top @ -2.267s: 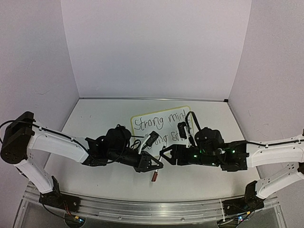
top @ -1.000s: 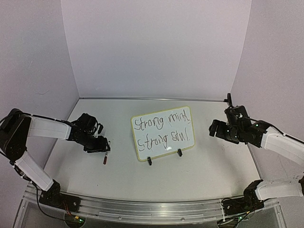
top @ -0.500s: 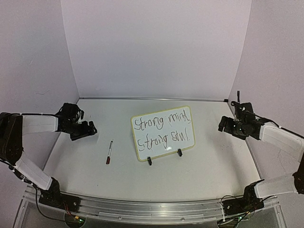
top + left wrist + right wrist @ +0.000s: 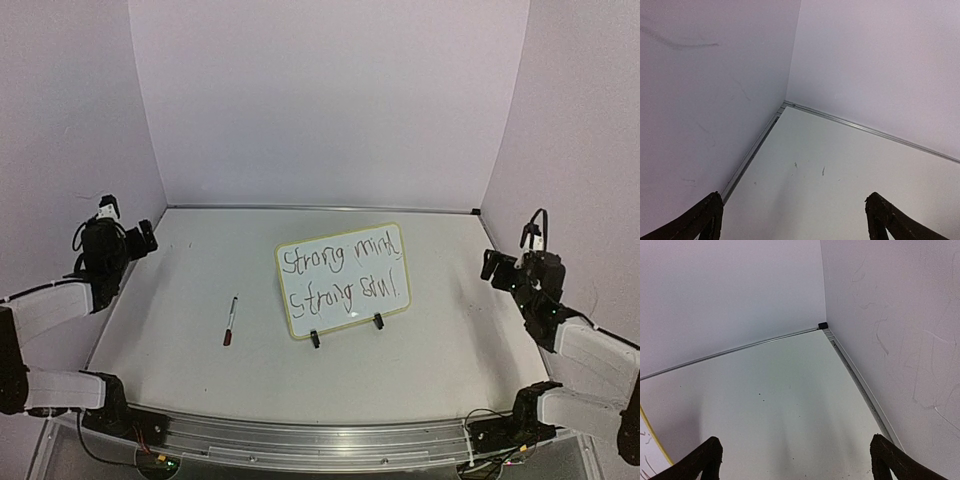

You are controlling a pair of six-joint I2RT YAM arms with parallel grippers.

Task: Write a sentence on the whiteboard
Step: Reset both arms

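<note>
Step in hand: wrap-up. The sentence point(image 4: 341, 274) is reading complete to me, two dark lines, roughly "Strong mind / Strong soul". It is sitting on the whiteboard point(image 4: 390, 262), which is standing tilted back on its wire stand mid-surface point(image 4: 430, 370), facing the near edge.

The marker point(image 4: 230, 322) is lying loose on the surface left of the board, near it but not touching.

I am holding my left pincer point(image 4: 143, 239) up at the far-left wall. Its wrist view is showing both fingers spread wide with nothing between them, only bare surface and the corner. My right pincer point(image 4: 493, 265) is doing the same at the right wall, spread wide and empty. A sliver of the board's yellow frame is showing at the lower left of that wrist view.

Next move, as I am judging it: nothing left to write, so just finishing the retreat to rest and keeping both arms well apart from the board. Only a legibility fix would call for re-picking the marker.

Versus half a second ago, both arms are folding further back toward their sides and the pincers are pointing upward at the corners. Board, writing and marker are staying put. A second ago my left pincer was right at the marker; now it is well apart from it.
</note>
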